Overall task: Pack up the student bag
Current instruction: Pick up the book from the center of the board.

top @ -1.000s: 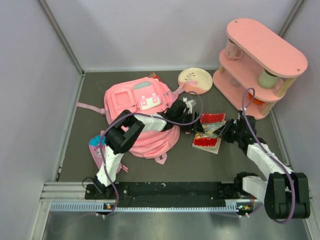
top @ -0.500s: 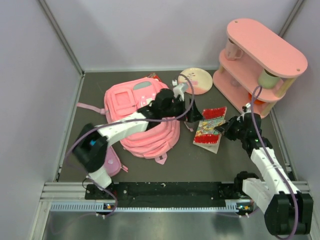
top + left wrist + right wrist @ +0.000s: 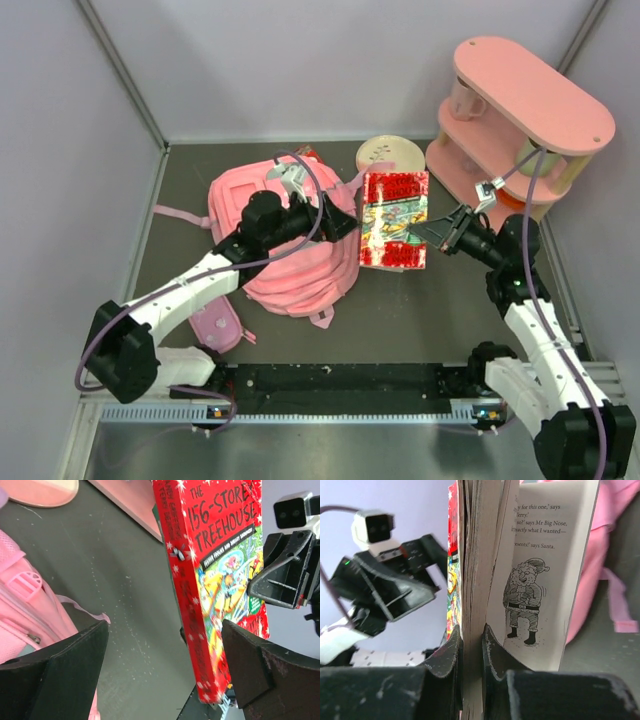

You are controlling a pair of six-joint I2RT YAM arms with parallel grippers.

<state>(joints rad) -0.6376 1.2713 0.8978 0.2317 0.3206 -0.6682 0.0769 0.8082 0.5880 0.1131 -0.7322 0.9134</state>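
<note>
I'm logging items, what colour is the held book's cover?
The book cover is red with white stars and a colourful cartoon, best seen in left wrist view.

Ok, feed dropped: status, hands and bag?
Left hand open beside book. Right hand shut on book, raised. Student bag on table, left arm across it.

The student bag (image 3: 300, 275) is a large, soft pink fabric backpack lying flat on its back, front side up. Its right edge sits directly beneath the left pincer (image 3: 348, 215), and its body spreads out to that pincer's left and nearer side. A square front pocket (image 3: 240, 200) faces upward. One pink strap (image 3: 175, 213) trails off the far left side, well away from the pincer. The bag is well apart from the right pincer (image 3: 437, 232), away to its left.
</note>
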